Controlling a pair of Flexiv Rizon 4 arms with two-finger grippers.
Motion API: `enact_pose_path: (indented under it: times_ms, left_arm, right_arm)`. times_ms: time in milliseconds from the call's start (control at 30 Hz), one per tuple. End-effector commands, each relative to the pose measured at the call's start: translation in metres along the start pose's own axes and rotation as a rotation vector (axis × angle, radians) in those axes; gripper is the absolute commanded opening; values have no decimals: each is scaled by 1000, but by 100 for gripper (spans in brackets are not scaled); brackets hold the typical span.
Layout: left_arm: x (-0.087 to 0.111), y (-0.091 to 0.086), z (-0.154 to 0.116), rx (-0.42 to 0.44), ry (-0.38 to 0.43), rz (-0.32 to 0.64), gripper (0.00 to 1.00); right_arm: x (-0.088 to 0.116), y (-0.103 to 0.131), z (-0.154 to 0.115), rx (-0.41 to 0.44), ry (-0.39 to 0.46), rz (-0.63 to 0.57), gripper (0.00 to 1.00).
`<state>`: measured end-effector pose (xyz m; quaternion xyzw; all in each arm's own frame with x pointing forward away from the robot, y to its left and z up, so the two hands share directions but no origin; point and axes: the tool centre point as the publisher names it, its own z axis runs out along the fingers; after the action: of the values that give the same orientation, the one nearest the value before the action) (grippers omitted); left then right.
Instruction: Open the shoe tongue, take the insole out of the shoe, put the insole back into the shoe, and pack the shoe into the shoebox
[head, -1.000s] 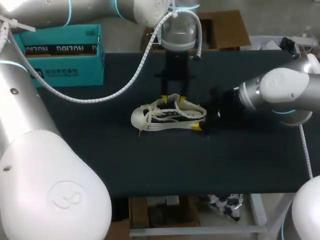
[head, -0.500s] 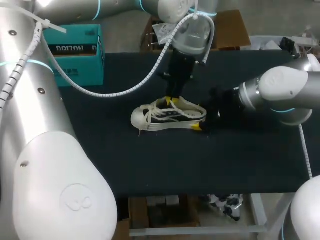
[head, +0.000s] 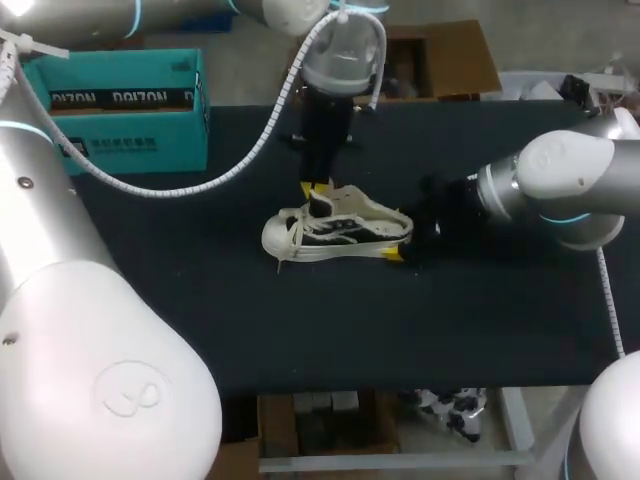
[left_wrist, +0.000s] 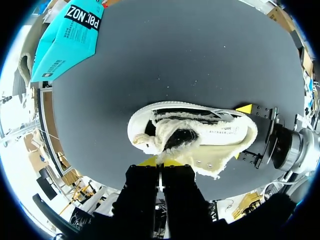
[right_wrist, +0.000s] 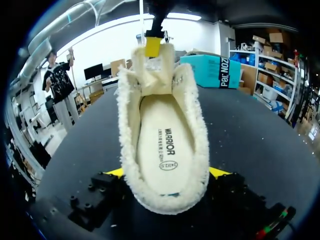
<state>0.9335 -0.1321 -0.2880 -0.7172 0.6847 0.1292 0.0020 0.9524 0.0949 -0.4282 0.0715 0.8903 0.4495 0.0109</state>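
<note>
A white low-top shoe (head: 335, 232) lies mid-table, toe to the left. My left gripper (head: 314, 190) comes down from behind and is shut on the fleece-lined tongue (right_wrist: 155, 67), which stands pulled up and away from the opening. In the left wrist view, its yellow tips (left_wrist: 160, 162) pinch the tongue's edge. My right gripper (head: 402, 238) stands wide at the heel, one finger on each side of it, clasping the shoe (right_wrist: 165, 200). The cream insole (right_wrist: 162, 145) lies flat inside, in plain sight. The teal shoebox (head: 125, 105) sits at the far left.
The dark table mat (head: 330, 340) stretches bare in front of the shoe and to its left. The shoebox (left_wrist: 70, 35) stands against the table's back left corner, well apart from the shoe (left_wrist: 200, 132).
My left gripper closed on the tongue, then swung left and back, drawing the tongue up. The right arm and the shoe kept their place.
</note>
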Motion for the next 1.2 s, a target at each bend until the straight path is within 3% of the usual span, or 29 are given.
enact_pose_path:
  times_ms: [33, 500, 600, 767, 933, 1067, 1100, 1133, 1167, 1200]
  left_arm:
    - [-22, -3, 17, -11, 255, 0, 0]
    - [-37, -4, 52, -86, 340, 74, 0]
    - [-43, 3, 48, -77, 356, 109, 34]
    - [-54, 16, 24, -18, 391, 160, 36]
    - [-56, 33, -11, 86, 402, 225, 46]
    - [-46, 38, -35, 149, 401, 310, 40]
    - [-42, 39, -40, 157, 392, 348, 33]
    - [-38, 40, -44, 154, 367, 408, 0]
    - [-33, 41, -48, 116, 345, 535, 0]
    - [-30, 42, -51, 103, 316, 600, 0]
  right_arm:
    - [-2, -3, 4, -5, 3, -1, 0]
    - [-2, -3, 4, -5, 3, -1, 0]
    - [-2, -3, 4, -5, 3, -1, 0]
    - [-2, -3, 4, -5, 3, -1, 0]
    - [-2, -3, 4, -5, 3, -1, 0]
    - [-2, -3, 4, -5, 3, -1, 0]
    - [-2, -3, 4, -5, 3, -1, 0]
    - [-2, -3, 4, -5, 3, -1, 0]
    - [-2, -3, 4, -5, 3, -1, 0]
    - [-2, -3, 4, -5, 3, -1, 0]
